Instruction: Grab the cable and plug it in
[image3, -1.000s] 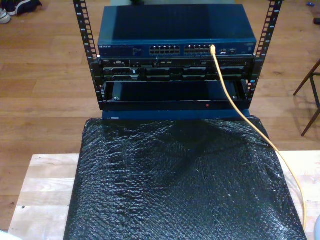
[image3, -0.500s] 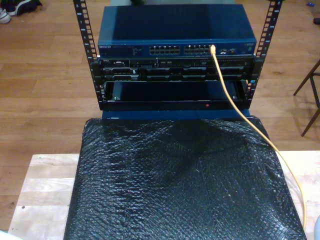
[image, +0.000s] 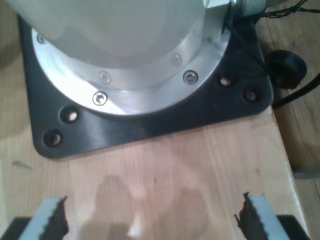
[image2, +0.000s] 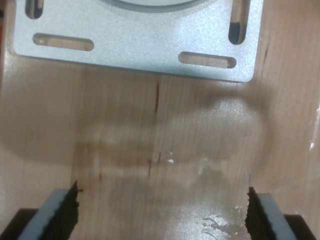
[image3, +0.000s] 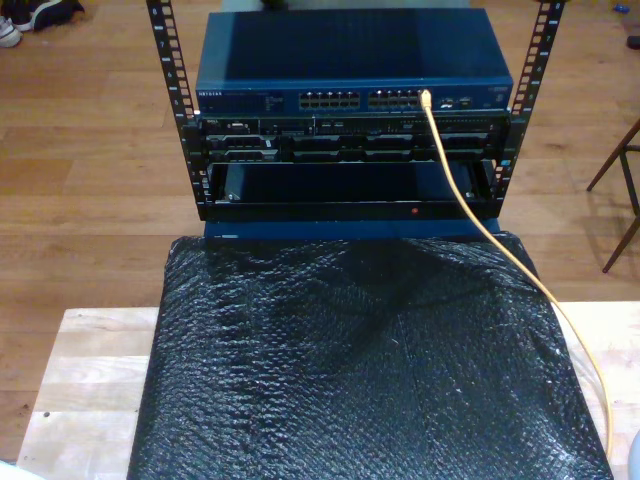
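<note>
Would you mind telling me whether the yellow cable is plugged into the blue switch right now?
Plugged in, it appears: the cable ends at a port on the blue switch, its plug tip seated there.

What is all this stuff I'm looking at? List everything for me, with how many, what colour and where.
Thin yellow-orange network cable: one, its end at a port of the switch, trailing down toward the exterior view's right.
Blue network switch box: one, on top of the rack.
Black metal rack: one, on the wooden floor, beyond the table.
Black crinkled plastic sheet: one, covering the table's middle.
Pale wooden table: one, nearest the camera.
Black base plate: one, bolted on wood.
Silver slotted plate: one, on wood.
My first pincer: grey-padded, open, nothing in it.
My second pincer: grey-padded, open, nothing in it.
</note>
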